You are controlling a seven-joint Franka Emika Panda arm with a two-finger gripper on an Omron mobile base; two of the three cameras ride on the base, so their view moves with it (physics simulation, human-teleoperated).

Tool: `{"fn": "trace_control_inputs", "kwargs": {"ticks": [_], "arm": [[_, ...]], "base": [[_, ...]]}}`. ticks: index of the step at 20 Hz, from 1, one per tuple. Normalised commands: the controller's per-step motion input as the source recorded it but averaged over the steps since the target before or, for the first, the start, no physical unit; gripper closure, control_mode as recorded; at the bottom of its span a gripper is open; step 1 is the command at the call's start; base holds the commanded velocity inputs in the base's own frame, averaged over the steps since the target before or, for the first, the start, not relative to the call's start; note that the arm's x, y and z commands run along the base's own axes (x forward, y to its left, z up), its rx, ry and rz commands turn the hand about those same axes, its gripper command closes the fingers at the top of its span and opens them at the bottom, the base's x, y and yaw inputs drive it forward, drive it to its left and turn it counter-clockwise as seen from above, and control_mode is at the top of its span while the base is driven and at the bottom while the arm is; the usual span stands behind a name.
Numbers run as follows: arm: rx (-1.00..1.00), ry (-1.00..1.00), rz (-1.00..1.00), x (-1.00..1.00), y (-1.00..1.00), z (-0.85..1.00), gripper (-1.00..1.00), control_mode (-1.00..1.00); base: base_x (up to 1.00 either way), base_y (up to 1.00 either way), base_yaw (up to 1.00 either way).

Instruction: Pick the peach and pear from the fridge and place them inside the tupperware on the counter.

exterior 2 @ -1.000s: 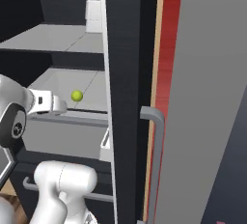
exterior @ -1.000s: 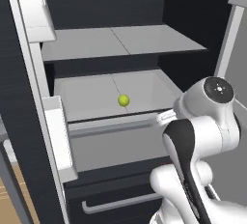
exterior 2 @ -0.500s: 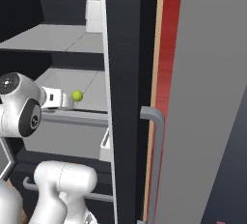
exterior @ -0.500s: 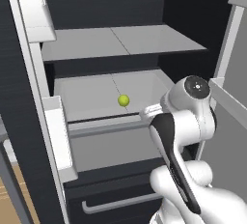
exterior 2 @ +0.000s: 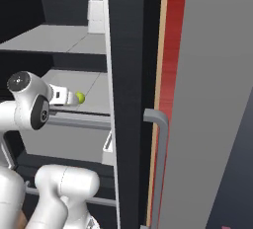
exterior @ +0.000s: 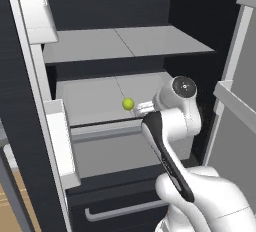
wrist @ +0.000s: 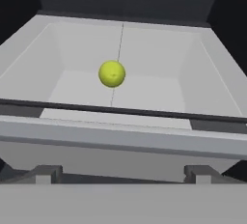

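Pear (wrist: pixel 112 73) sits midway on the fridge's grey shelf (wrist: pixel 212 73), no peach beside it. It lies dead ahead of the gripper (wrist: pixel 123 174), beyond the shelf's front rim. Fingers apart, nothing held. Round fruit, no long axis.

Small round yellow-green pear (exterior: pixel 128 104) at frame centre on grey fridge shelf (exterior: pixel 95 96); white arm's wrist just right of it.

The pear (wrist: pixel 112 73) is plain yellow-green; the fridge (exterior: pixel 100 6) is black. Its shelves (exterior: pixel 125 43) are grey; the door bins (exterior: pixel 60 141) white.
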Motion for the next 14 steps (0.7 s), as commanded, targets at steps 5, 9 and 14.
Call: {"fn": "trace_control_inputs", "kwargs": {"ticks": [5,9,14], "arm": [[0.0,0.0,0.0,0.61,0.08,-0.15,-1.0,-1.0],[0.0,0.0,0.0,0.59,0.12,-0.16,-1.0,-1.0],[0.0,0.0,0.0,0.57,0.11,-0.17,-1.0,-1.0]], "base": [[0.0,0.0,0.0],[0.0,0.0,0.0],[0.0,0.0,0.0]]}}
